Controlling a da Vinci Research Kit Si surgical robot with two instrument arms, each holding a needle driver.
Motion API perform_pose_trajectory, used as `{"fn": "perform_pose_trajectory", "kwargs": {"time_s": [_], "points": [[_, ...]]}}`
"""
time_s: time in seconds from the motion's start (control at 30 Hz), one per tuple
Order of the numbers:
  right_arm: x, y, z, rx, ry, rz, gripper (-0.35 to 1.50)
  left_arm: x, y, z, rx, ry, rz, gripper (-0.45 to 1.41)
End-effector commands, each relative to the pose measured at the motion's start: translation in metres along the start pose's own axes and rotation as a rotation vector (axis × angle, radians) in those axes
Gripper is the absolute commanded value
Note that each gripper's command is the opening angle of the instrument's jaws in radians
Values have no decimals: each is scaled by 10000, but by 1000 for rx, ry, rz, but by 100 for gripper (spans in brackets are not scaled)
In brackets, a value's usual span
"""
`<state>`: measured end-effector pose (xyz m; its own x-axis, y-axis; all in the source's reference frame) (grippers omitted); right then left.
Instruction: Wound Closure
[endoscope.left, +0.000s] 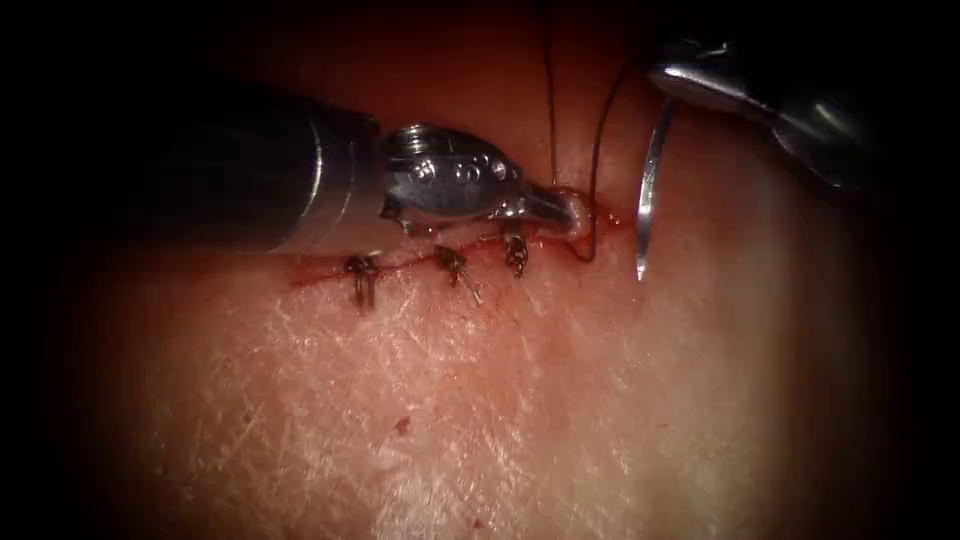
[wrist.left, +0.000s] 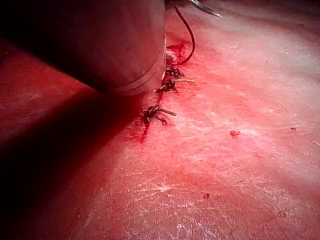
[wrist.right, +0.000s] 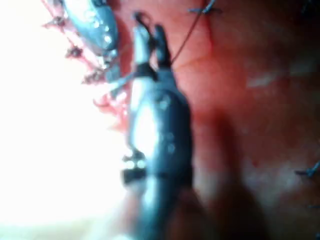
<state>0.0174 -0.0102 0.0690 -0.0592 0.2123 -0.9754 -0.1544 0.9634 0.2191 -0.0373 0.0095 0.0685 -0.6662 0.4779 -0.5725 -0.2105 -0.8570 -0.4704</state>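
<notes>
Needle held free above the tissue, left tool gripping the wound edge

The right tool (endoscope.left: 690, 85) has its fingers clamped on the blunt end of the needle (endoscope.left: 648, 195); the needle hangs outside the tissue (endoscope.left: 480, 420), its long axis running from far to near, tip pointing down just right of the open end of the cut (endoscope.left: 600, 215). The left tool (endoscope.left: 560, 208) has its fingers together on a fold of tissue at the cut, just left of the needle tip. The thread (endoscope.left: 595, 150) loops between them; three knots (endoscope.left: 450, 265) lie further left.
</notes>
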Motion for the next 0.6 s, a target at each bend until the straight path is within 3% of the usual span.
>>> {"fn": "perform_pose_trajectory", "kwargs": {"time_s": [0.03,0.6], "points": [[-10,-1,8,4,3,-22,-35,-2,-2,10,1,-2,4,-17],[-39,-4,27,-2,-30,-236,-35,-37,-27,20,16,-32,16,-20]]}}
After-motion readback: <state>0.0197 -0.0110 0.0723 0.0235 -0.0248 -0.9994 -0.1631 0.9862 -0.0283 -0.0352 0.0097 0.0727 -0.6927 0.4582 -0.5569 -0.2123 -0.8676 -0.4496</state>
